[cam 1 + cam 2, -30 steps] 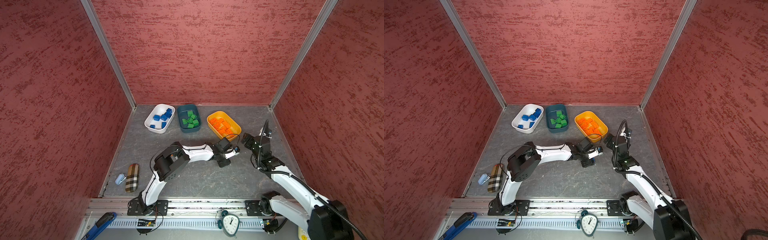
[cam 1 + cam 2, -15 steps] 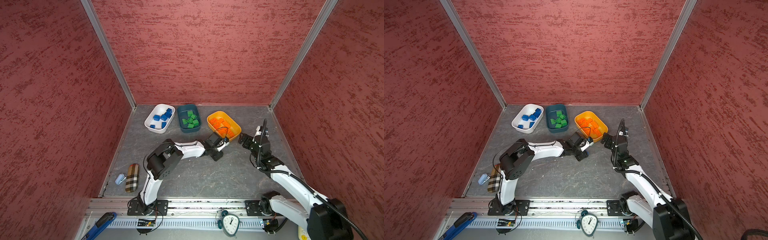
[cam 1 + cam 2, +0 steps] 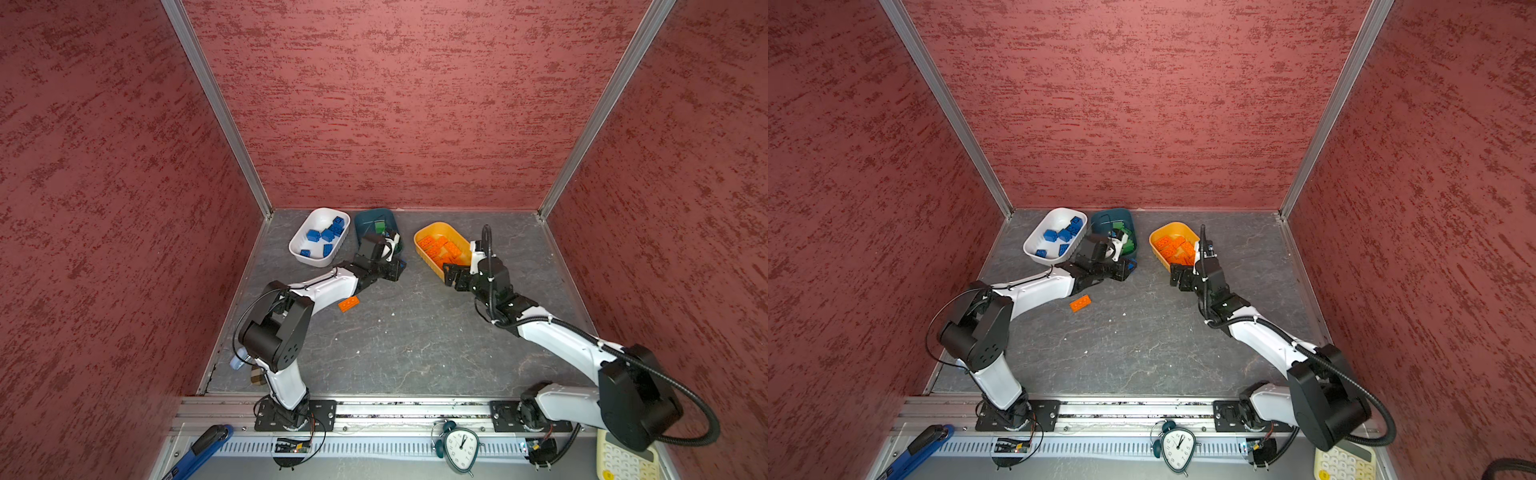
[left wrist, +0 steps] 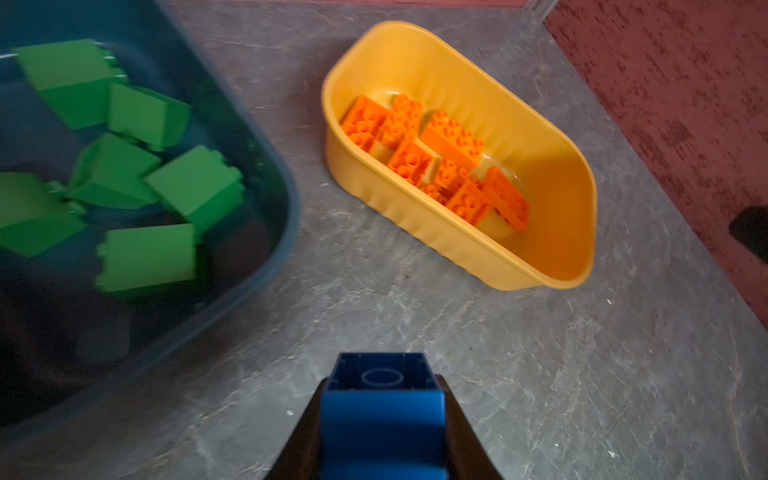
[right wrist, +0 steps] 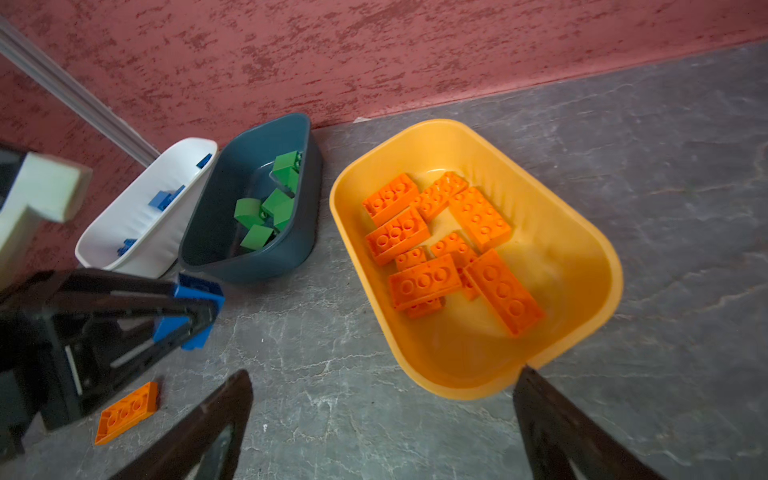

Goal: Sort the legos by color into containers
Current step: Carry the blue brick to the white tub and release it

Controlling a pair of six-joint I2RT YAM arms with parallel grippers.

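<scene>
The left gripper (image 3: 394,269) is clamped on a blue brick (image 4: 382,415), so this is the carry step. The brick's hollow underside faces out past the fingertips. It looks too blocky for me to pick out a long axis. The teal tub (image 5: 249,266) sits just beside the gripper, with the white tub (image 3: 309,259) beyond it, so the brick must cross over and drop there. The right gripper (image 5: 384,374) gapes empty at the yellow tub's (image 5: 582,332) near end. An orange brick (image 3: 348,304) lies loose on the near side of the left arm.

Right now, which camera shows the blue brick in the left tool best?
Left wrist view: the blue brick sits large in the foreground, hollow underside showing. Right wrist view shows it smaller, side-on. Both top views show only a speck.
</scene>
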